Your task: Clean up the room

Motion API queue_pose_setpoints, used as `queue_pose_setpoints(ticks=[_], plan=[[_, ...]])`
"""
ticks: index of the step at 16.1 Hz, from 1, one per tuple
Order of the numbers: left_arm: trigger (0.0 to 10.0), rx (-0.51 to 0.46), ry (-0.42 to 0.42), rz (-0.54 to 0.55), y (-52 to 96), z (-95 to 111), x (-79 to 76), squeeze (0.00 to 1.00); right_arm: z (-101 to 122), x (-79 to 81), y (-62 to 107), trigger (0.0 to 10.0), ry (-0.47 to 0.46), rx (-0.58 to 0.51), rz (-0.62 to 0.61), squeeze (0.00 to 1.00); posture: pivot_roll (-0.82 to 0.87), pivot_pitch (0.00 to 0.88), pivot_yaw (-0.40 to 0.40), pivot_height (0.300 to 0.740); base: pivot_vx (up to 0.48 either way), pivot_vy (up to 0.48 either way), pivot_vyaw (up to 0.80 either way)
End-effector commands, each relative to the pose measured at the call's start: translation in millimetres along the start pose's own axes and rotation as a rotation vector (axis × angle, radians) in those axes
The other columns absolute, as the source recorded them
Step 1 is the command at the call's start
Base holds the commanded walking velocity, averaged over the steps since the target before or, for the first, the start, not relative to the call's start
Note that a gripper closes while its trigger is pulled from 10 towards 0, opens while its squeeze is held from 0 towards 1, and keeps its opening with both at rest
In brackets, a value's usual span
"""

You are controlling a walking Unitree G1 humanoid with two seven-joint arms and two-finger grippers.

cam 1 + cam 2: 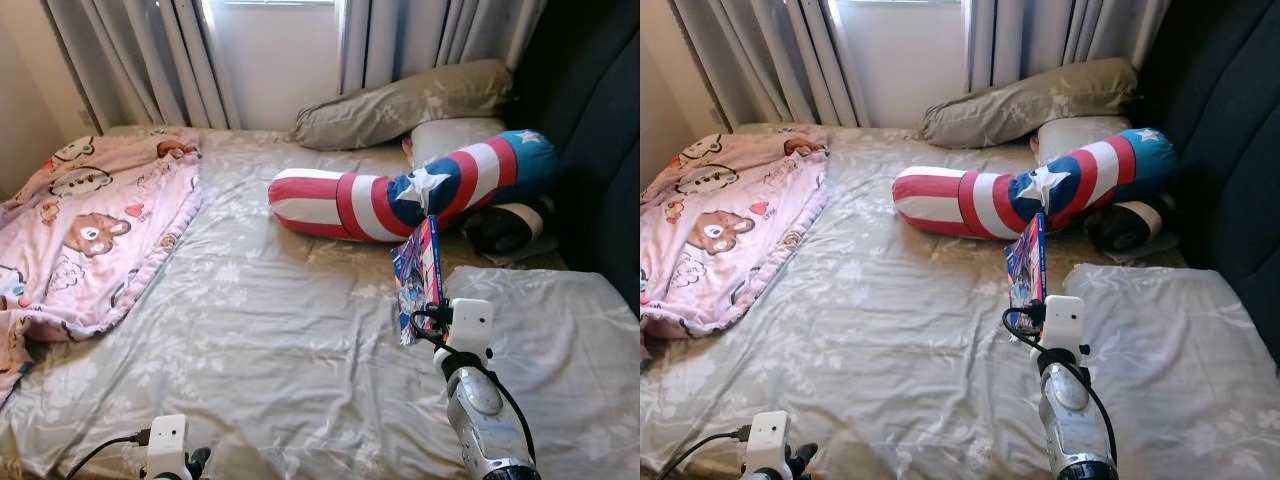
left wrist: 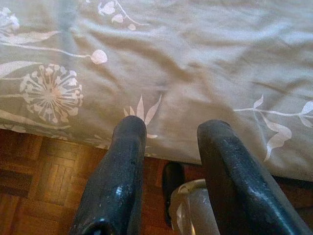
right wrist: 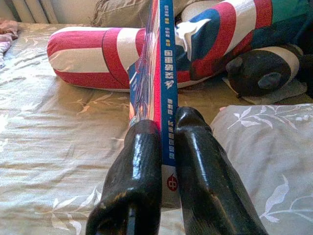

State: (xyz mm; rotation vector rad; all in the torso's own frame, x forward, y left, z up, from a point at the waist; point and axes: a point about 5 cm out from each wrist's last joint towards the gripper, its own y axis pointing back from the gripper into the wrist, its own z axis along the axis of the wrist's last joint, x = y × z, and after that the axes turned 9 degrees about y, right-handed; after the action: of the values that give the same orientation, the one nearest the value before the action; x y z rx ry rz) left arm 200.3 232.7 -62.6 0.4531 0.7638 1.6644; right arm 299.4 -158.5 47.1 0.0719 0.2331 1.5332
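- Your right hand (image 3: 166, 147) is pinching a thin blue book (image 1: 420, 275) by its lower end, one finger on each cover, with the spine facing the wrist camera and the book standing upright above the bed (image 1: 280, 340).
- Just beyond that hand, past the book's top edge, lies the long red, white and blue striped bolster with a white star (image 1: 400, 195); further back sit a grey-brown pillow (image 1: 405, 105) and a paler one partly under the bolster.
- To the right of the hand, near the bolster's blue end, rests a dark round plush item (image 1: 505, 228); what it is, you cannot tell.
- Right beside the hand on its right lies a grey pillow with a leaf print (image 1: 1170, 330).
- Well off to the hand's left, a pink cartoon-bear blanket (image 1: 85, 225) is spread over the bed's left side.
- Your left hand (image 2: 171, 147) hangs low at the near edge of the bed with its fingers spread, holding nothing, above wooden parquet floor (image 2: 44, 186).
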Motion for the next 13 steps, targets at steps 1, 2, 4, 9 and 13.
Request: queue_pose_setpoints(ticks=[1, 2, 4, 9, 13], plan=[[10.0, 0.013, -0.009, -0.002, 0.5, -2, 0.4, 0.00, 10, 1.6, -4.1, 10.0, 0.012, -0.036, 0.007, 0.00, 0.01, 0.025, -0.007, 0.658, 0.000, 0.000, 0.00], [10.0, 0.001, -0.009, 0.003, 0.3, -1, 1.0, 0.00, 11, 3.1, -3.9, 10.0, 0.010, -0.044, 0.017, 0.00, 0.01, 0.027, -0.007, 0.653, 0.000, 0.000, 0.00], [10.0, -0.121, 0.003, 0.012, -2.7, 23, 0.7, 0.00, 12, 5.0, -1.9, 10.0, -0.015, -0.061, 0.031, 0.00, 0.01, 0.021, -0.007, 0.653, 0.000, 0.000, 0.00], [10.0, -0.475, 0.025, -0.122, -4.2, 99, -26.1, 0.00, 8, 7.7, -1.6, 10.0, -0.020, -0.049, 0.061, 0.00, 0.01, 0.000, -0.002, 0.653, 0.000, 0.000, 0.00], [10.0, -0.503, 0.023, -0.152, -3.4, 106, -30.0, 0.00, 12, 12.0, -4.9, 10.0, -0.020, -0.055, 0.078, 0.00, 0.01, 0.000, -0.001, 0.653, 0.000, 0.000, 0.00]])
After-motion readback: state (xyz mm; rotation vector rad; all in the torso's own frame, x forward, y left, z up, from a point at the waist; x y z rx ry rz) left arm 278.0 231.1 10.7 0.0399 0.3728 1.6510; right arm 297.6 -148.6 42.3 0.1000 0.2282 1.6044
